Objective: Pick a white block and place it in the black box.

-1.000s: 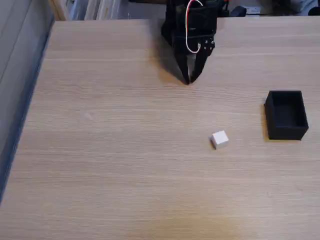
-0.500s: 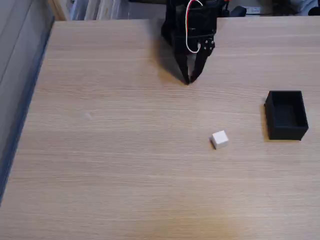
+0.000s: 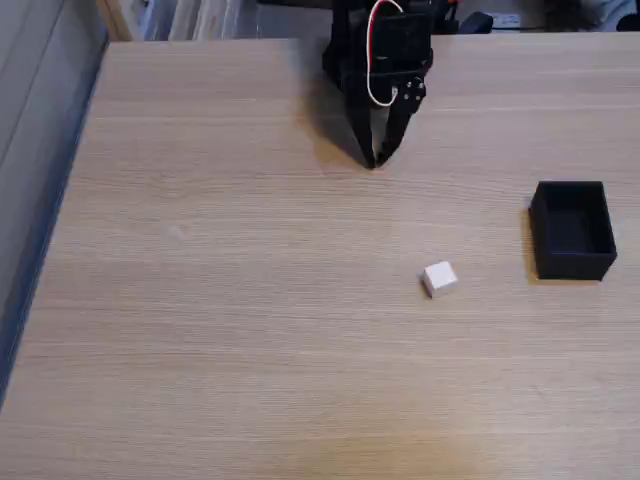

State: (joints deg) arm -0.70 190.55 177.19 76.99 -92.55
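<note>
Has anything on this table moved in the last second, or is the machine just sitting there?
Hardly anything. The gripper at the far side of the table has shifted very slightly, its fingertips together, holding nothing. The white block and the black box lie exactly where they were, apart from each other.

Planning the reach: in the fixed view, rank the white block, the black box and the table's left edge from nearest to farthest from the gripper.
Measured from the gripper, its jaws closed near the table's far side:
1. White block: below and slightly right of the gripper, alone on the wood.
2. Black box: far right, beyond the block.
3. Table's left edge: far left, the longest reach.
</note>
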